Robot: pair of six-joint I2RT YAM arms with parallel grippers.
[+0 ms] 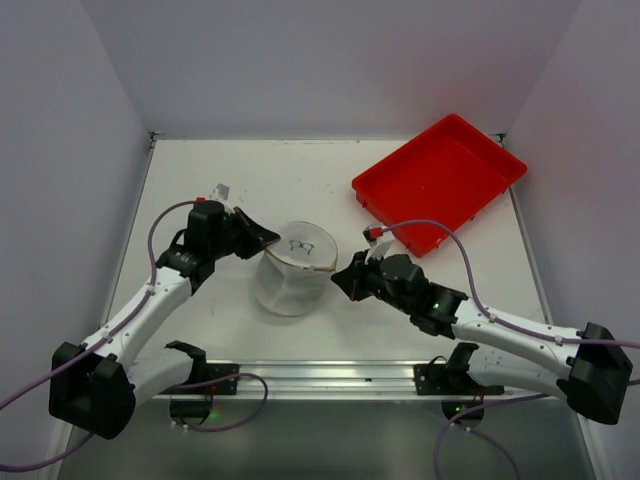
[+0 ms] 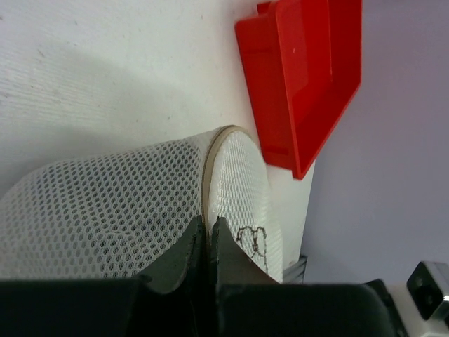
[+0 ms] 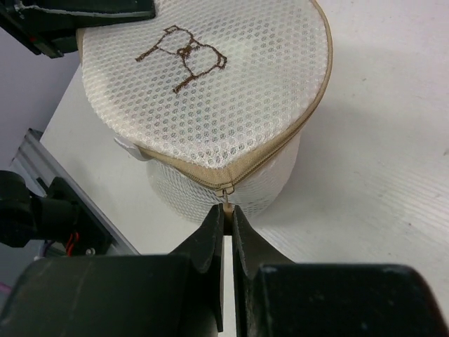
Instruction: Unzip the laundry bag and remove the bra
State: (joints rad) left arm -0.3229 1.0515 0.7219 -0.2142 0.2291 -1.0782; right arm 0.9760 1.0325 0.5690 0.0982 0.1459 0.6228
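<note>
The bag [image 1: 292,268] stands upright mid desk [image 1: 240,180], icon end up. On its left, the left gripper [image 1: 262,238] clamps the top rim. On its right, the right gripper [image 1: 343,277] seems pinched on the zip pull [image 3: 226,199].

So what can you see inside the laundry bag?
Nothing distinct: the laundry bag is zipped, and its white mesh shows only pale blur. Any bra is hidden. The right gripper pinches the zipper pull.
</note>
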